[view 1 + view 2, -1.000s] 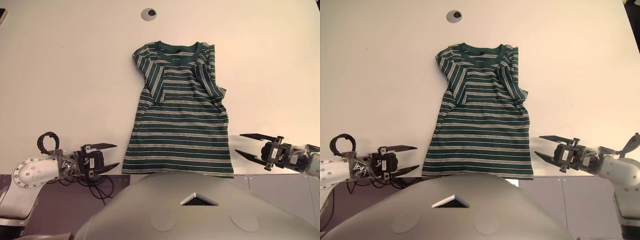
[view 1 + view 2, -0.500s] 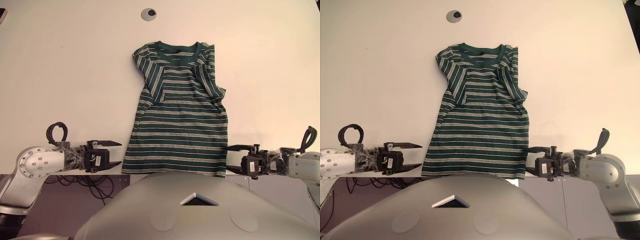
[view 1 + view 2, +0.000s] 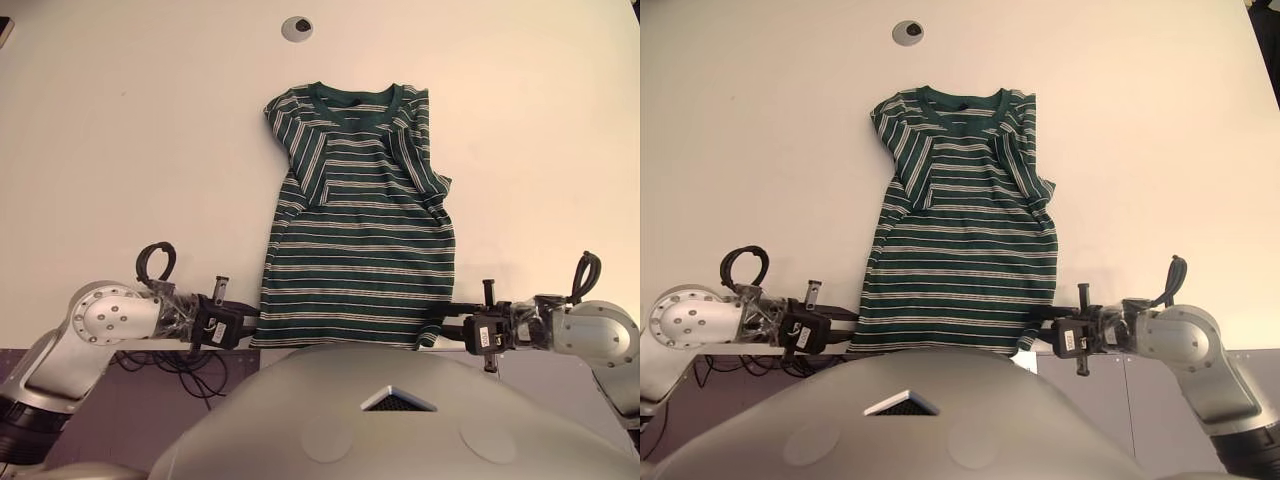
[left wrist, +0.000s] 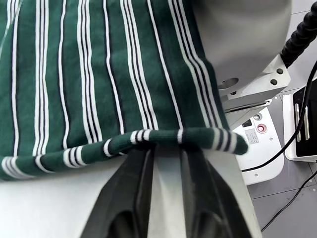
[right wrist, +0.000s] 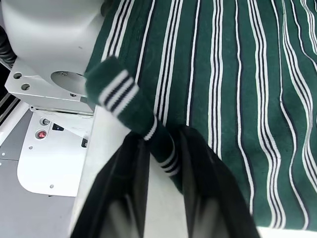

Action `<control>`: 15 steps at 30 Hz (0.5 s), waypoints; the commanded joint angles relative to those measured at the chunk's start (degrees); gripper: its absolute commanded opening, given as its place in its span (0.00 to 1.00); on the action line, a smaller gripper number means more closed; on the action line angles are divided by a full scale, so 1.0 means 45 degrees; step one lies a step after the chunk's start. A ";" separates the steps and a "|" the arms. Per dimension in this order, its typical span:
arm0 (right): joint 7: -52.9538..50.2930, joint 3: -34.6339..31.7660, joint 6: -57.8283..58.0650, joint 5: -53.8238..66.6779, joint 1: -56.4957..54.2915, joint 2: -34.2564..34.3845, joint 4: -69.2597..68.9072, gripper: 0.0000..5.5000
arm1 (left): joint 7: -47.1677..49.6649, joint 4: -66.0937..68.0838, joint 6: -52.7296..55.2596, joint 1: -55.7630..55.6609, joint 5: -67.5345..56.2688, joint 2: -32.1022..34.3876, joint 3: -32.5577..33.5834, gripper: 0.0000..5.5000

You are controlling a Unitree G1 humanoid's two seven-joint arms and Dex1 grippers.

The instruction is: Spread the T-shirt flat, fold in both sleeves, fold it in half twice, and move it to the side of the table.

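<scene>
— Where does the T-shirt [image 3: 360, 250] lie on the tabletop [image 3: 120, 150]?

— Midway across its width, flat on its back. The collar [image 3: 360, 95] points toward the far edge and the hem runs along the near edge. The left sleeve [image 3: 310, 160] and the right sleeve [image 3: 415, 150] are both folded in over the chest.

— And the arms?

— From the head they come in low from either side along the near edge. The left tool [image 3: 252, 320] is at the hem's left corner and the right tool [image 3: 445, 322] at its right corner. From up there each one reads as a chunky black block beside the cloth.

— Do the wrist views add anything?

— Yes, they give the fingers up close. On the left, the striped hem [image 4: 148, 136] is bunched into a roll across the tips of the dark fingers [image 4: 133, 178], which stand close together, closing on it. On the right, the hem's corner [image 5: 111, 91] stands up off the tabletop and runs down between that tool's two fingers [image 5: 131, 168], pinched there.

— Anything else?

— The wrist views look past the near edge to a white box [image 4: 252, 131] with a small red button, set lower than the tabletop. The head views take in a small round grey disc [image 3: 297, 28] near the far edge, well apart from the collar.
</scene>
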 commanded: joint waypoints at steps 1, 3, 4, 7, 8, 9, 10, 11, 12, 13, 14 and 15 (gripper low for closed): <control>-0.0115 0.0405 0.0888 -0.1098 -0.0089 -0.0468 0.0827 0.04 | 0.0272 0.0268 0.0154 -0.0106 0.0310 0.0128 0.0037 0.06; -0.0210 0.0504 0.0920 -0.1108 -0.0123 -0.0458 0.0873 0.00 | 0.0484 0.0472 0.0255 0.0094 0.0443 0.0266 0.0295 0.11; -0.0254 0.0554 0.0924 -0.1108 -0.0150 -0.0454 0.0908 0.00 | 0.0637 0.0623 0.0194 0.0274 0.0504 0.0301 0.0456 0.15; -0.0363 0.0620 0.0923 -0.1076 -0.0205 -0.0489 0.0981 0.00 | 0.1107 0.0872 -0.0118 0.0851 0.0466 0.0262 0.1033 0.22; -0.0397 0.0632 0.0922 -0.1065 -0.0215 -0.0508 0.0993 0.00 | 0.1332 0.0918 -0.0323 0.1004 0.0364 0.0141 0.1257 0.25; -0.0462 0.0632 0.0923 -0.1052 -0.0178 -0.0510 0.0991 0.00 | 0.1589 0.0925 -0.0458 0.1078 0.0072 -0.0112 0.1484 0.28; -0.0520 0.0649 0.0922 -0.1038 -0.0158 -0.0514 0.0997 0.00 | 0.1774 0.0945 -0.0650 0.1223 -0.0117 -0.0276 0.1643 0.30; -0.0568 0.0674 0.0895 -0.1027 -0.0156 -0.0516 0.1047 0.00 | 0.1976 0.0977 -0.0916 0.1511 -0.0153 -0.0412 0.1774 0.33; -0.0620 0.0695 0.0872 -0.1022 -0.0141 -0.0520 0.1090 0.00 | 0.2108 0.1007 -0.1174 0.1812 -0.0120 -0.0485 0.1860 0.36; -0.0687 0.0716 0.0862 -0.1014 -0.0109 -0.0536 0.1115 0.00 | 0.2169 0.1049 -0.1412 0.2028 -0.0076 -0.0504 0.1891 0.38; -0.0811 0.0740 0.0872 -0.1010 -0.0031 -0.0552 0.1119 0.00 | 0.2157 0.1177 -0.1705 0.2102 -0.0042 -0.0473 0.1844 0.42; -0.0929 0.0774 0.0891 -0.1024 0.0008 -0.0541 0.1127 0.00 | 0.2156 0.1453 -0.2089 0.2051 0.0249 -0.0372 0.1733 0.42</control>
